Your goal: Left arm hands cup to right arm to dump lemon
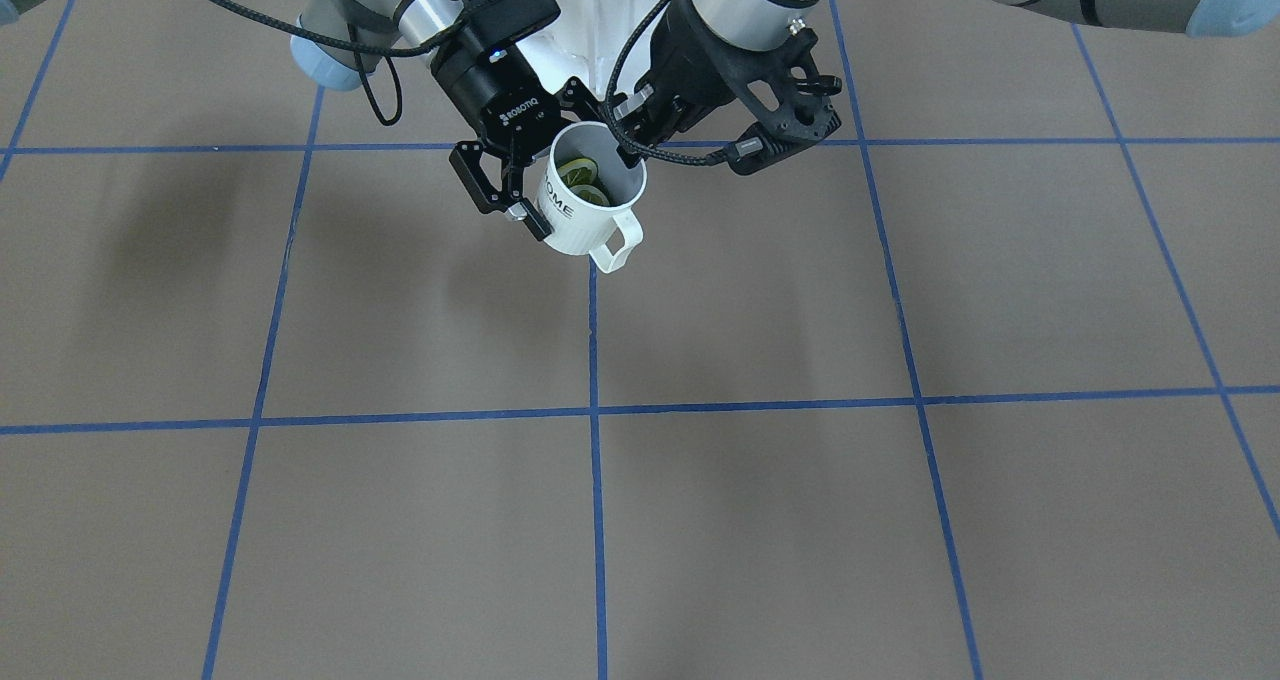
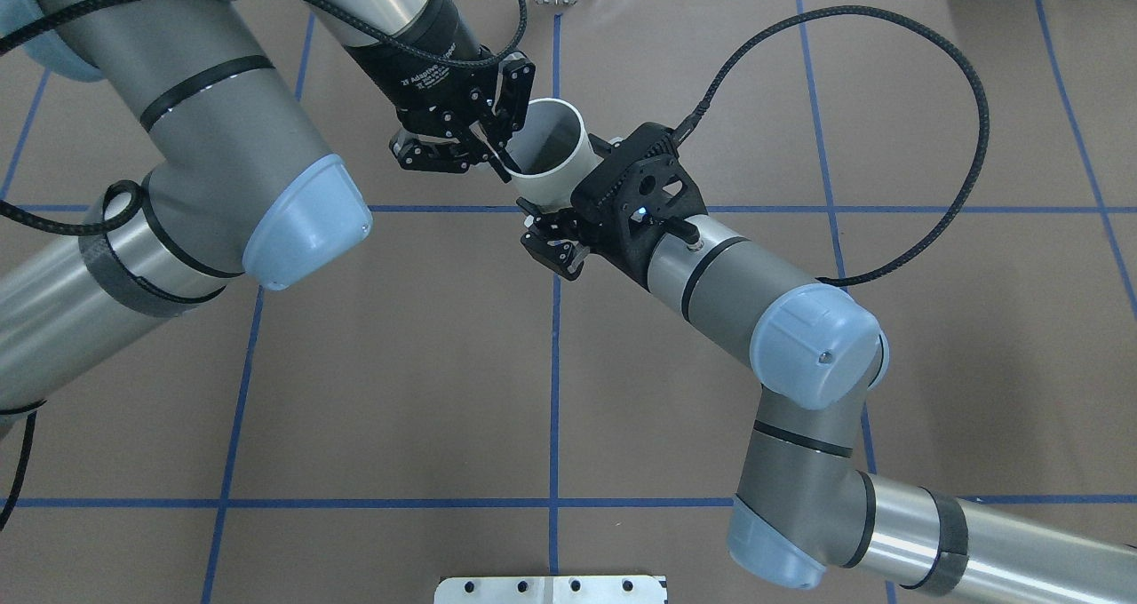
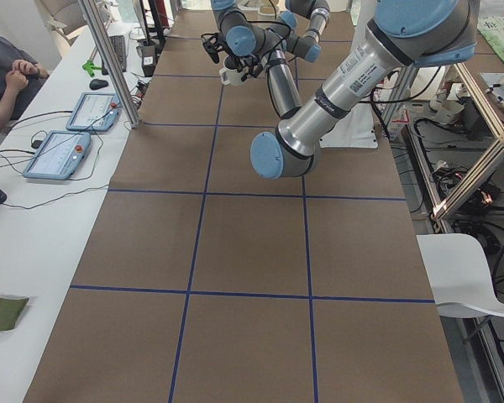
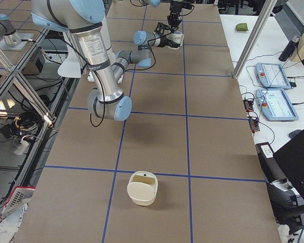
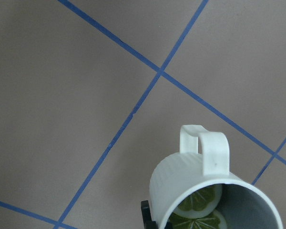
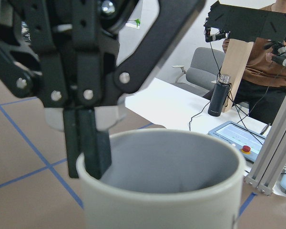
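Left gripper (image 6: 88,152) pinches cup (image 1: 580,215) rim; right gripper (image 2: 546,231) straddles cup wall, seemingly touching, closure unclear; lemon (image 5: 200,202) inside.

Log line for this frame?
phase: handover | left end effector: shut on cup rim | right end effector: straddles cup body, grip unconfirmed | cup: aloft, tilted | lemon: inside cup

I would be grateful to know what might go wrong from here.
The left pincer pinches the cup by its rim while the right pincer brackets its wall. I cannot tell whether that grip is firm, so an early release could drop the cup.
The cup tilts with the lemon inside, so slices might slide out early.
One left finger sits inside the cup and may snag the rim on withdrawal.
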Controlling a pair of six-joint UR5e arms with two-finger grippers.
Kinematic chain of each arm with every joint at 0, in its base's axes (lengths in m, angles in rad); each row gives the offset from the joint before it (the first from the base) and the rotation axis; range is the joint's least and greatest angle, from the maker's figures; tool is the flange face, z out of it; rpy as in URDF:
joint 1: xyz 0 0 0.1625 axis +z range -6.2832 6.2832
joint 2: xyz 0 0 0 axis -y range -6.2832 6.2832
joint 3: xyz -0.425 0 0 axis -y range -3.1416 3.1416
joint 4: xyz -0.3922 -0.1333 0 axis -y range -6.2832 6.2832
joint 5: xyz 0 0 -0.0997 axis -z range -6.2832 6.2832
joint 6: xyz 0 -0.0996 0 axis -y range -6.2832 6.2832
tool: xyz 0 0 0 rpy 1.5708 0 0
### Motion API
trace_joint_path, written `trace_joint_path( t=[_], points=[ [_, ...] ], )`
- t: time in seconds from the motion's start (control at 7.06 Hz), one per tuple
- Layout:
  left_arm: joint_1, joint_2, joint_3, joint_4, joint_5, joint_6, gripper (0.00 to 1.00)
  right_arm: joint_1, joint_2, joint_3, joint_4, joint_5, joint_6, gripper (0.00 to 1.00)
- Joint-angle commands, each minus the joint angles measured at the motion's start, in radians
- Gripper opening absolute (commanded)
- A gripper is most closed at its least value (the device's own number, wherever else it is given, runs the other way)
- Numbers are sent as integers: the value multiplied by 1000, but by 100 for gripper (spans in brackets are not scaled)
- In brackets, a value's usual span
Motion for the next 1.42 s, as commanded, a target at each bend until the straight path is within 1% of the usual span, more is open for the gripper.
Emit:
trace_joint_path(
  t=[0.0,0.85,0.99,1.13,1.28],
  points=[
    [1,1,-7,0,-26,0,0,0,-1,0,0,0,0,99],
    [2,1,-13,-2,-29,0,0,0,-2,-2,0,-2,0,99],
    [2,1,-13,-3,-31,0,0,0,-2,0,0,0,-2,86],
    [2,1,-13,-5,-31,0,0,0,-8,3,0,-3,-3,54],
    [1,2,-13,-8,-31,2,0,-3,-13,3,0,-3,-2,30]
  ],
)
